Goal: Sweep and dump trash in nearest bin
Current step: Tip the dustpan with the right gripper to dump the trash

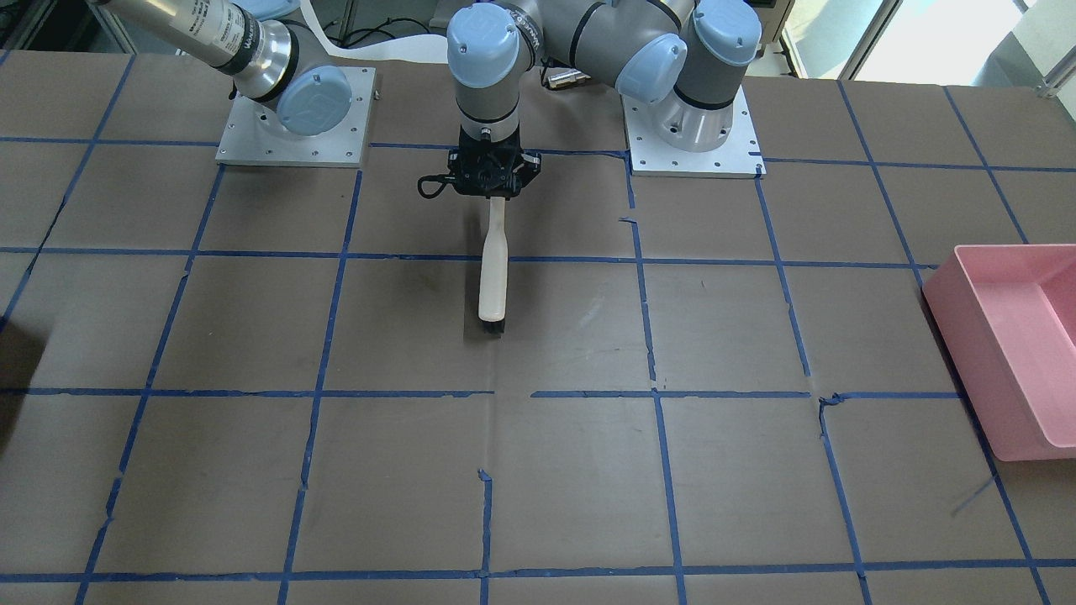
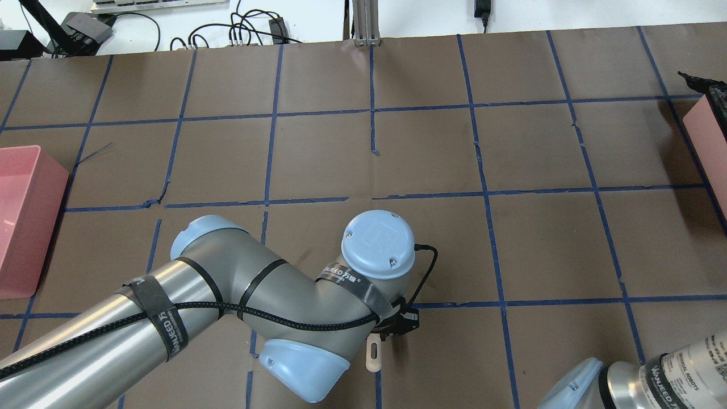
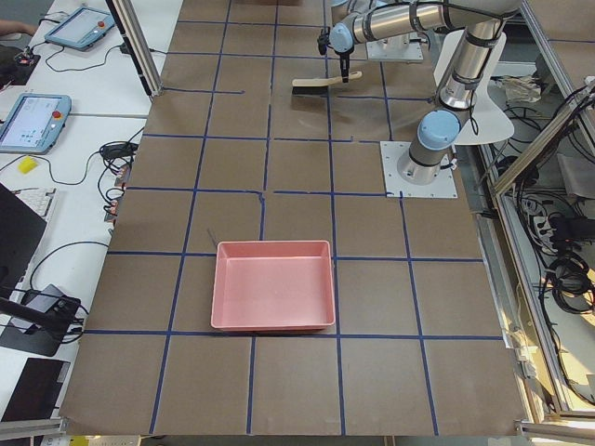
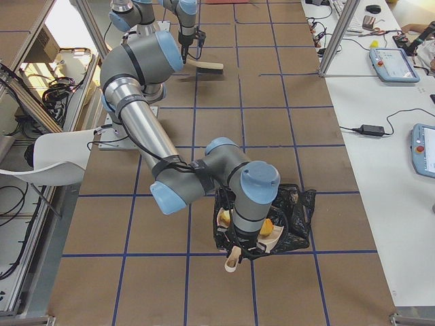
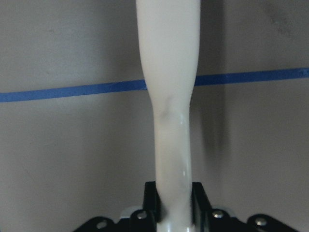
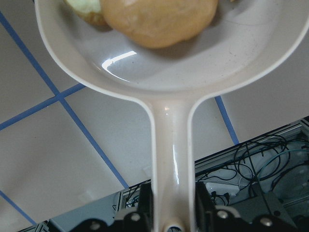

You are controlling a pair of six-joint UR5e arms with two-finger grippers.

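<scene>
The trash lies in a cream dustpan (image 6: 183, 72): a tan-brown lump (image 6: 159, 19) and a pale green chunk (image 6: 84, 7) beside it. My right gripper (image 6: 171, 203) is shut on the dustpan's handle. In the exterior right view it holds the dustpan (image 4: 272, 234) over a bin lined with a black bag (image 4: 296, 210). My left gripper (image 1: 496, 189) is shut on the cream handle of a brush (image 1: 492, 277), which lies low over the table near the robot's bases, with its black bristles at the far end. The left wrist view shows that handle (image 5: 169, 96) clamped between the fingers (image 5: 150, 198).
A pink bin (image 1: 1009, 353) stands at the table's end on my left, also seen as the pink bin (image 3: 274, 283). A second pink bin (image 2: 710, 136) shows at the overhead view's right edge. The brown table (image 1: 538, 470) carries a grid of blue tape. Monitors and cables lie past the far edge.
</scene>
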